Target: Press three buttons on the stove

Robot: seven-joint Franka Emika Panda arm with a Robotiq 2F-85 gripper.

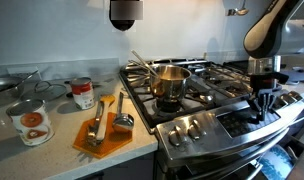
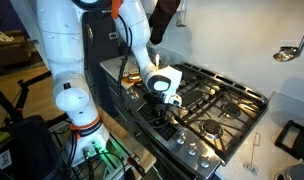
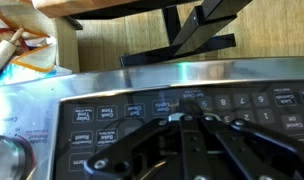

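Note:
The stove (image 1: 207,90) is a wide steel gas range with black grates; it shows in both exterior views (image 2: 217,100). Its dark control panel (image 3: 102,112) fills the lower half of the wrist view with rows of labelled buttons and a number pad at the right. Round silver knobs (image 1: 192,128) line the front. My gripper (image 3: 182,118) is shut and empty, with its fingertips together. The tips are at the panel, at the buttons just left of the number pad. In an exterior view the gripper (image 1: 260,108) points down at the panel on the stove's front right. It also shows from above (image 2: 164,100).
A steel pot (image 1: 170,82) sits on a front burner. On the counter are two cans (image 1: 30,122) and an orange cutting board (image 1: 102,135) with utensils. A ladle (image 2: 287,52) hangs on the wall. A knob (image 3: 7,155) is at the wrist view's lower left.

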